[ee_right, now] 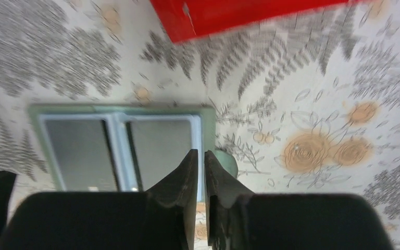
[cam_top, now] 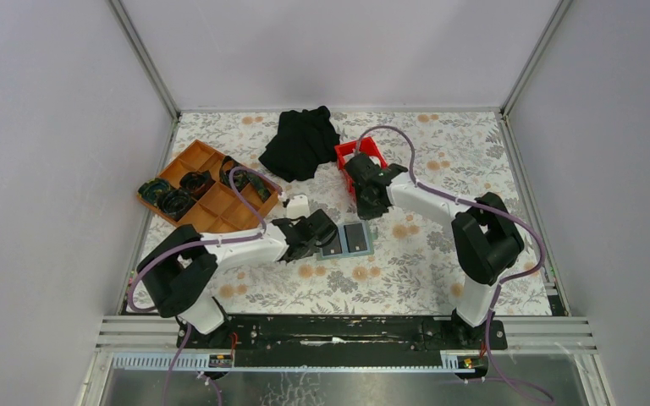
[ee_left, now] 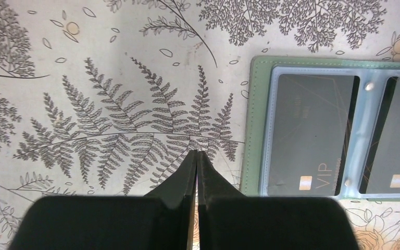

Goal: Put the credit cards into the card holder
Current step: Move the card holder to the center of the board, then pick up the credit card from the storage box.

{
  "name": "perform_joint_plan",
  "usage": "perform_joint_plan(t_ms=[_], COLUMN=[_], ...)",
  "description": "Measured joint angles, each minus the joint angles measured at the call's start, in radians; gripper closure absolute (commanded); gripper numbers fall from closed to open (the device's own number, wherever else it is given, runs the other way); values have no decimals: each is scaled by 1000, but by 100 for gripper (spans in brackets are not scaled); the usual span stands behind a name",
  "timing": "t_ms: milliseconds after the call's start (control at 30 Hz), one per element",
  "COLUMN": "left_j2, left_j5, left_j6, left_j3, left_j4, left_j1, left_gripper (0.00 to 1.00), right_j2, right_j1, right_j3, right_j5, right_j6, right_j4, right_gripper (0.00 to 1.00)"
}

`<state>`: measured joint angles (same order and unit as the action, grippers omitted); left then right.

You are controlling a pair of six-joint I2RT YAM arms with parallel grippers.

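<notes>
Lying open midway between the desk's side edges, the card holder (ee_left: 252,125) shows two dark credit cards (ee_left: 312,133); left gripper (ee_left: 197,154) and right gripper (ee_right: 200,154) are closed, empty.

Plain grey walls (cam_top: 51,127), floral tabletop (cam_top: 423,254)

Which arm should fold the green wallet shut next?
Probably the left gripper: shut jaws beside the open grey-green folding card holder, while the right gripper hangs farther off, near the red plastic bin.
</notes>
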<state>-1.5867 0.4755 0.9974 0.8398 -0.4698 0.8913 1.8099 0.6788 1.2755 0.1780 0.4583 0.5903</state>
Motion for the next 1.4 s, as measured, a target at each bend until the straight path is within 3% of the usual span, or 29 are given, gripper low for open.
perform_joint_plan(t_ms=[133, 233, 467, 767, 900, 1400], left_j2=[37, 64, 126, 195, 207, 207], left_j5=[17, 27, 36, 39, 39, 52], left_j6=[3, 3, -4, -10, -17, -24], left_j3=[0, 0, 0, 0, 11, 39], left_j4=[-24, -39, -67, -72, -92, -129], left_j1=[0, 0, 0, 0, 0, 0], left_gripper=[95, 88, 50, 23, 18, 18], right_j2=[0, 9, 126, 341, 395, 513], right_j1=[-1, -11, -97, -180, -201, -268], right_j3=[114, 213, 460, 663, 697, 807], right_j5=[22, 23, 12, -42, -77, -182], right_j6=[-24, -42, -82, -141, -157, -177], right_j4=[21, 38, 57, 66, 66, 62], right_gripper=[62, 57, 49, 41, 39, 42])
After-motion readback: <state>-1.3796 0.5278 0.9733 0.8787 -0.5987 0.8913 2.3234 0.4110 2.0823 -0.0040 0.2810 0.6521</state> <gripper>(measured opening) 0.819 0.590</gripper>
